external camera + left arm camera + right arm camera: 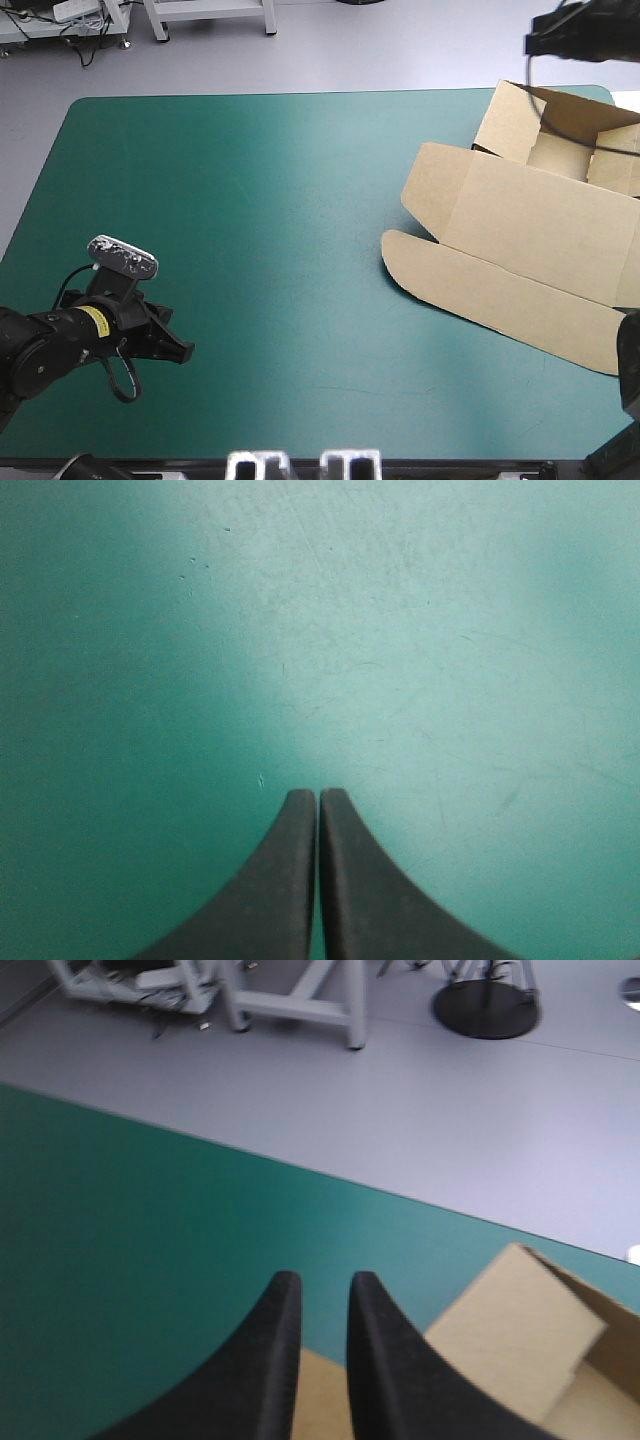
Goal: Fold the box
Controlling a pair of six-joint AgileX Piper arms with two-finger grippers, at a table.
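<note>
The brown box point(530, 230) lies at the table's right side. Its lid and flaps are flat toward the middle, and walls are raised at its far right end. My right gripper point(540, 40) hangs raised above the box's far corner. In the right wrist view its black fingers point(325, 1282) stand a narrow gap apart with nothing between them, and a raised wall of the box point(510, 1330) shows under and beside them. My left gripper point(175, 348) sits low near the front left of the table. It is shut point(318, 798) over the bare teal-green cover point(400, 630), far from the box.
The teal-green cover point(250, 200) stretches bare between my left gripper and the box. The table's far edge point(300, 1170) runs ahead of my right gripper, with grey floor beyond it.
</note>
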